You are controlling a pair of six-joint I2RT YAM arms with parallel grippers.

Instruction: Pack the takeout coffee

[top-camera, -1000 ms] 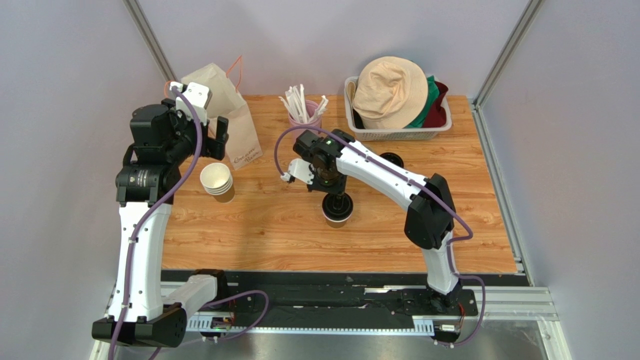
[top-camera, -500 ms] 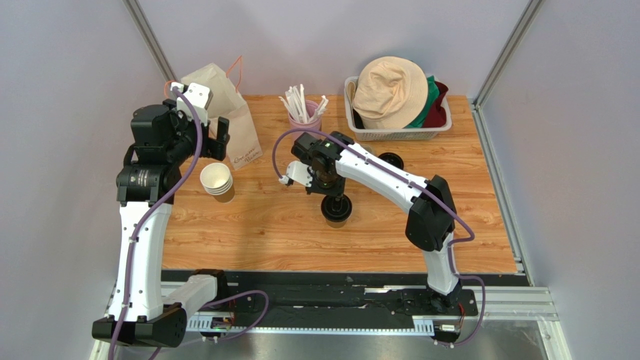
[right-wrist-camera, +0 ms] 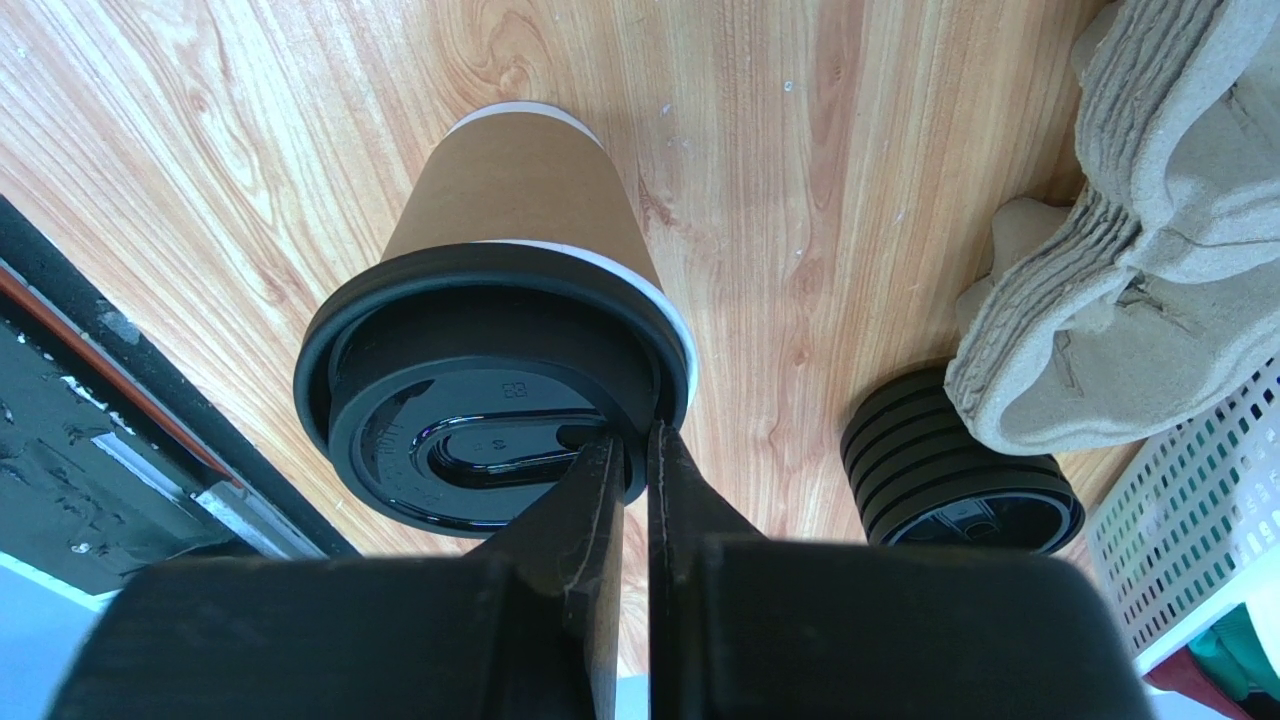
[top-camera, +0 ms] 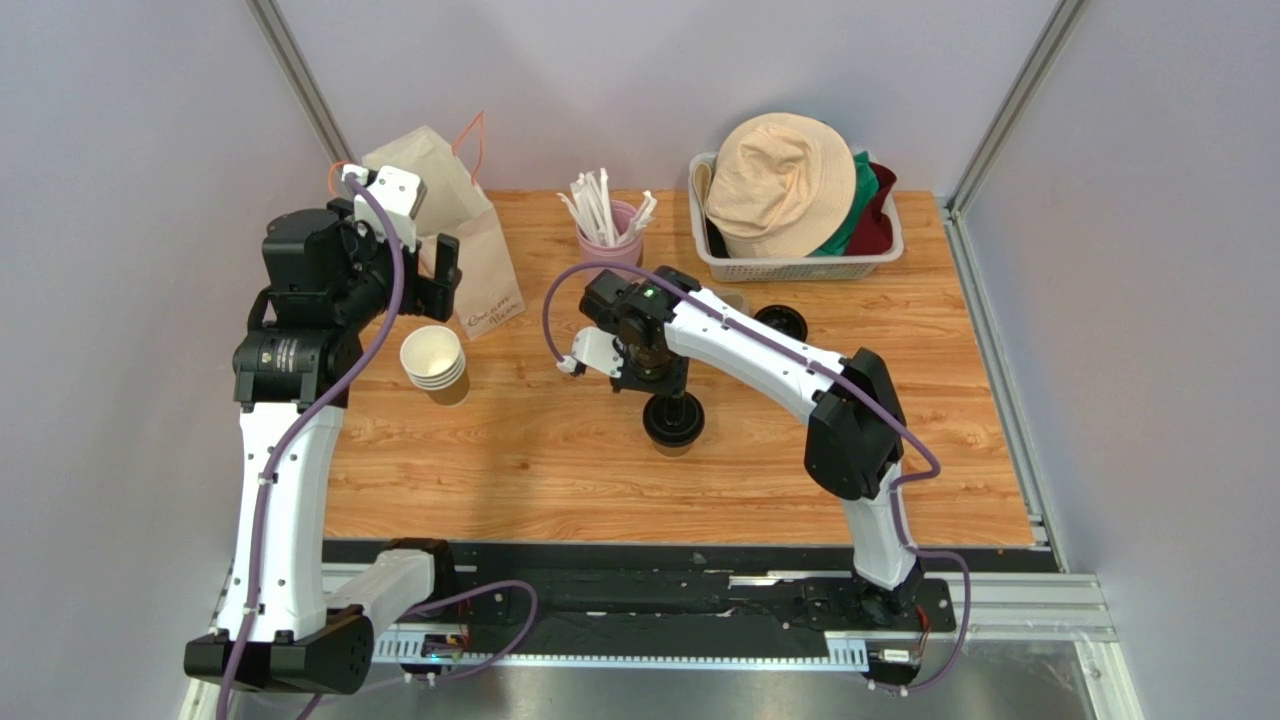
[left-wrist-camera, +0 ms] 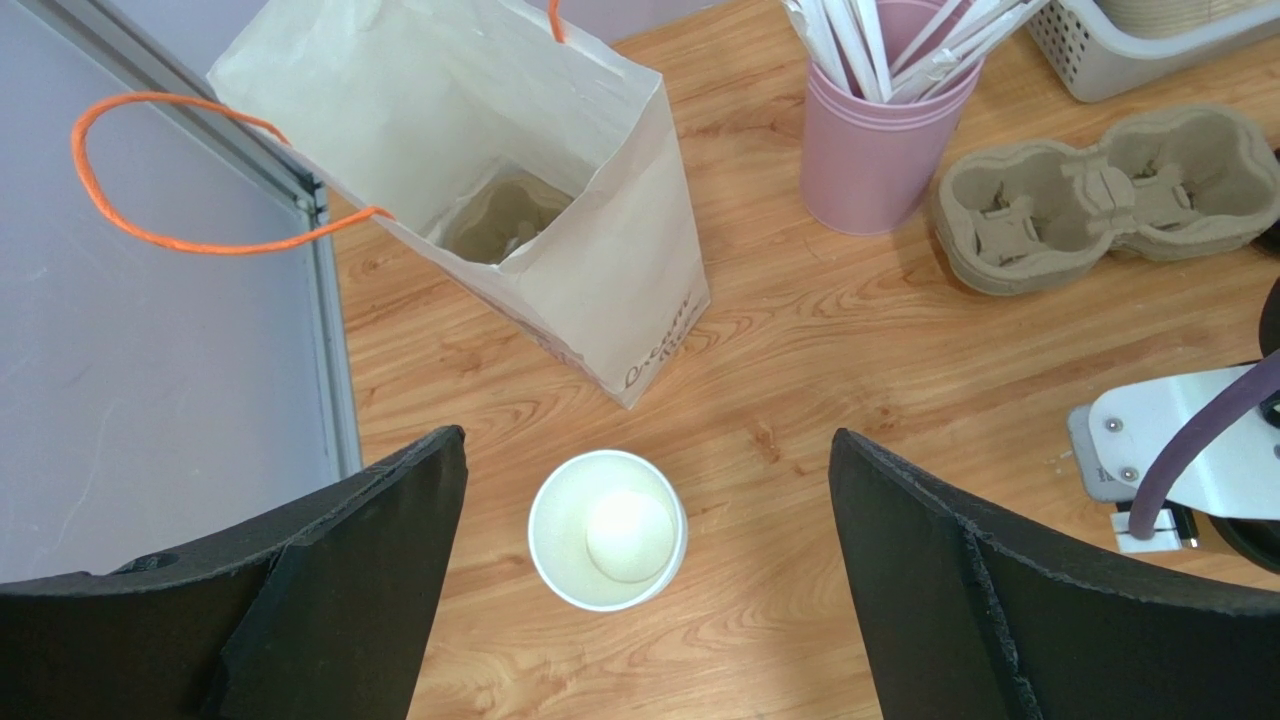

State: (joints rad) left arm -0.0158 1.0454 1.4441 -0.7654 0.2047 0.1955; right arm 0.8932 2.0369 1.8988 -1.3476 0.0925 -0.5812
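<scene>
Hazard: the right fingers pinch shut on only the lid rim of the takeout coffee at mid worktop, the left fingers gape empty, so on lifting the lid may pop off and the cup drop.

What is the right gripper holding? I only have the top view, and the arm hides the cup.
Observer: In the right wrist view, the right gripper pinches the rim of the lid sitting on the cup, with one finger inside the rim and one outside.
Operator: Is the bag ready?
Observer: In the left wrist view, the bag stands open, with what looks like a carrier at its bottom.
Operator: And the other arm?
Observer: The left gripper is open above the cup stack, with nothing between its fingers.
</scene>
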